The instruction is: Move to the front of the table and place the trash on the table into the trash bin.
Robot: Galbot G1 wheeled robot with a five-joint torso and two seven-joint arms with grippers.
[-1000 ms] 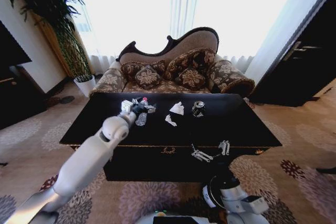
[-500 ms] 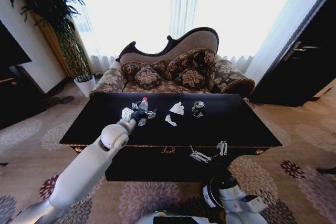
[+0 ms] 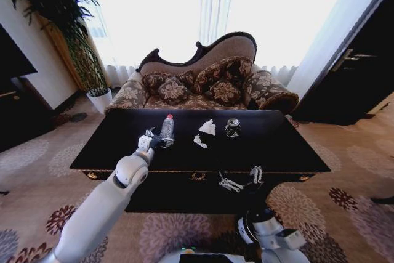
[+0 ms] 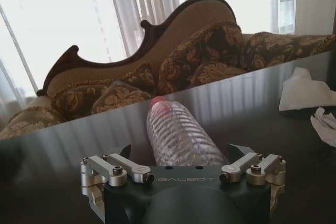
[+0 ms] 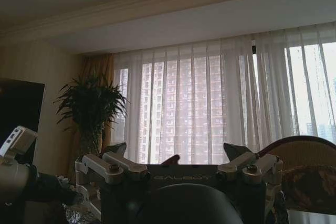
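Clear ribbed plastic: in the head view the bottle (image 3: 166, 129) stood centre-left on the worktop (image 3: 283, 146), my left gripper (image 3: 152, 141) at its base. The can (image 3: 232, 127) and tissue (image 3: 207, 127) sat mid-frame. In the left wrist view the fingers (image 4: 242, 156) were spread around the bottle, which I judged light, slippery and crushable, best gripped mid-body. The right wrist view showed the right gripper (image 5: 178, 153) parked and open.

Bright daylight pours through sheer white curtains (image 3: 203, 10) across the back wall. A carved-back sofa (image 3: 203, 81) in floral brown upholstery stands before them (patterned cushions piled along it). A tall potted plant (image 3: 68, 23) fills 1 corner. A dark door (image 3: 363, 72) stands opposite, and beige carpet (image 3: 37, 164) with flower medallions covers the floor.
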